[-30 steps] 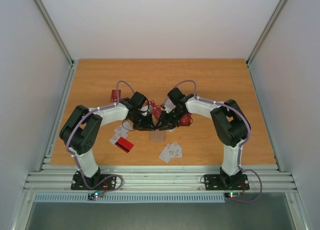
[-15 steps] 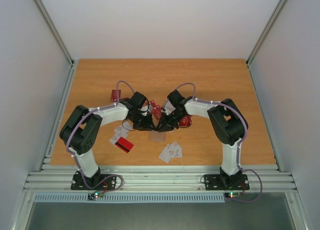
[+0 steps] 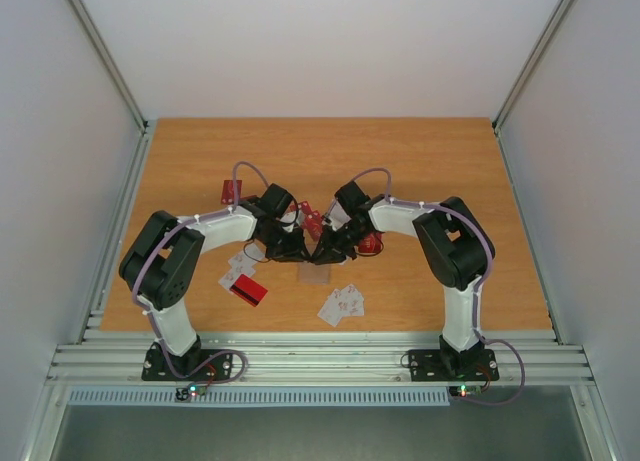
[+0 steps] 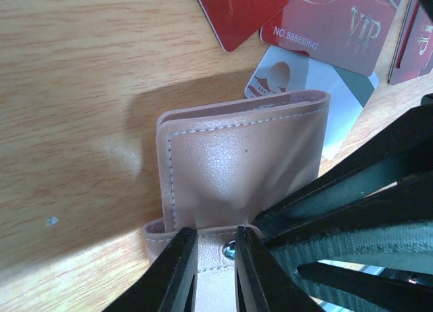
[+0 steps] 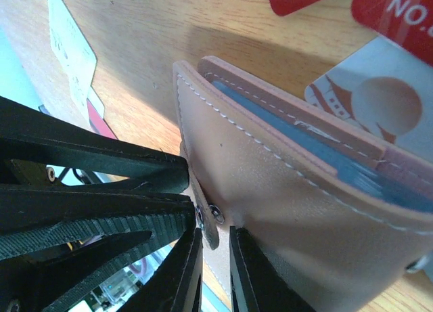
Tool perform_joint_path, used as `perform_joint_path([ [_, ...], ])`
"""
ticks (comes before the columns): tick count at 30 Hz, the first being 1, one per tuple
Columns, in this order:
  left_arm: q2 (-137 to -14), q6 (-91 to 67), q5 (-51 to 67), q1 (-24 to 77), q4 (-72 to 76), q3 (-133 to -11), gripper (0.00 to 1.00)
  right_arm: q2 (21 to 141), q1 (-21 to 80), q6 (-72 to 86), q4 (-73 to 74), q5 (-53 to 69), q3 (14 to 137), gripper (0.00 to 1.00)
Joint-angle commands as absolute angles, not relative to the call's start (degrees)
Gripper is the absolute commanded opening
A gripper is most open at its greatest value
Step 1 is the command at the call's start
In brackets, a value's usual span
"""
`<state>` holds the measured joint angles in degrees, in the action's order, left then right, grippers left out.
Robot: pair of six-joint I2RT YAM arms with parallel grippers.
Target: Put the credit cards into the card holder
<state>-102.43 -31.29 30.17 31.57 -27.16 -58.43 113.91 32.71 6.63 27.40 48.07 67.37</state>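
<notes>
The tan card holder (image 4: 237,163) is held up off the table between both grippers. My left gripper (image 4: 215,239) is shut on its snap strap, with the metal stud between the fingers. My right gripper (image 5: 215,239) is shut on the holder's (image 5: 284,210) outer cover beside that strap. The cover gapes a little and shows the blue-grey inside (image 5: 325,156). Behind the holder lie red credit cards (image 4: 335,24) and a white one (image 4: 338,99). From above, the left gripper (image 3: 297,249) and the right gripper (image 3: 328,249) meet at the table's middle and hide most of the holder.
More cards are scattered around the arms: a white fan (image 3: 342,303) at the front, a red card (image 3: 248,291) and white ones (image 3: 240,266) by the left arm, a red one (image 3: 232,191) further back. The right gripper's fingers (image 4: 352,190) crowd the left wrist view.
The right gripper's jaws have narrowed onto the holder and the right arm has leaned slightly left. The left arm and its grip are unchanged.
</notes>
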Motion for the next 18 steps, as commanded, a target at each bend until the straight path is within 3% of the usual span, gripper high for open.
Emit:
perform_joint_path([
  [1, -104.5, -30.8, 29.0, 31.9, -26.1, -58.8, 0.19, 116.6, 33.2, 7.4, 25.8, 48.4, 67.1, 0.14],
  [18, -105.2, -30.8, 29.7, 31.9, -25.8, -58.9, 0.19, 118.3, 33.2, 9.5, 22.5, 50.4, 67.7, 0.12],
])
